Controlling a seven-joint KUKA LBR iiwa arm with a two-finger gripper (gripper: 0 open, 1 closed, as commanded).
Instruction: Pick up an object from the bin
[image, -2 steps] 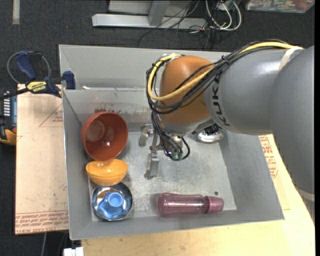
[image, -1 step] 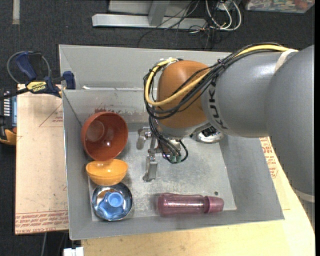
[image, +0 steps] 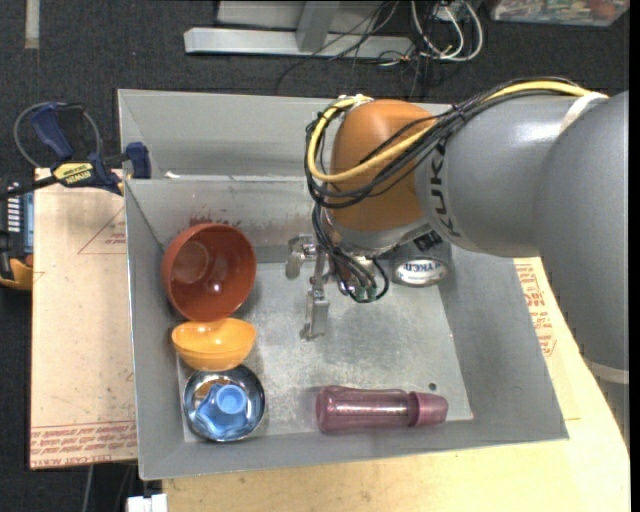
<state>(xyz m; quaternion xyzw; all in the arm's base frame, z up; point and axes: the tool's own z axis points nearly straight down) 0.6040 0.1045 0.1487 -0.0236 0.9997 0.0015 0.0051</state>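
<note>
Tube (image: 380, 409), purple, lay near bin's (image: 490, 370) front wall; gripper (image: 315, 328) hung over bare floor, claw state unclear. Likely best: straddle tube crosswise.

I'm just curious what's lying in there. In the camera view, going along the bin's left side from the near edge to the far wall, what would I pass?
Shiny bowl with a blue thing in it → small orange bowl → larger reddish-brown bowl.
</note>
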